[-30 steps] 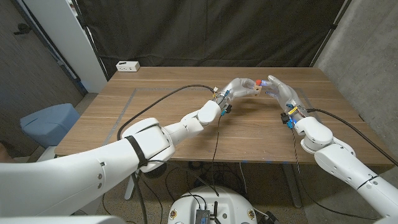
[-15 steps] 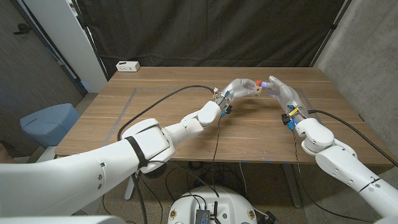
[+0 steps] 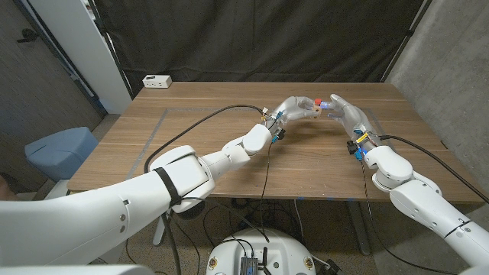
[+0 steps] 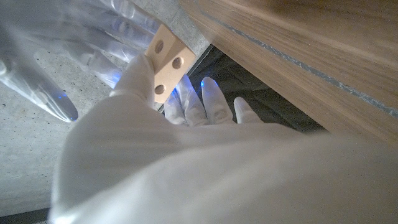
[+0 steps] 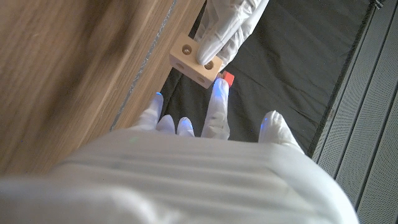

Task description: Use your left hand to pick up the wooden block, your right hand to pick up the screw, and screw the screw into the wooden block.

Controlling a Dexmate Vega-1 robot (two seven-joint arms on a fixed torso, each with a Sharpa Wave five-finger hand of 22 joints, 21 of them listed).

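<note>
While gripped in left hand (image 3: 294,105) fingers (image 4: 138,73): wooden block (image 4: 166,61), just beside right hand (image 3: 341,111) fingers (image 5: 218,99).

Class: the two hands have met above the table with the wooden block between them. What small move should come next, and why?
Probably flick the screw round with a right finger to turn it further into the block. The left hand holds the wooden block up, holes facing the right hand; a red piece, likely the screw, sits at the block's edge.

No readable text — no labels, brands or numbers.
</note>
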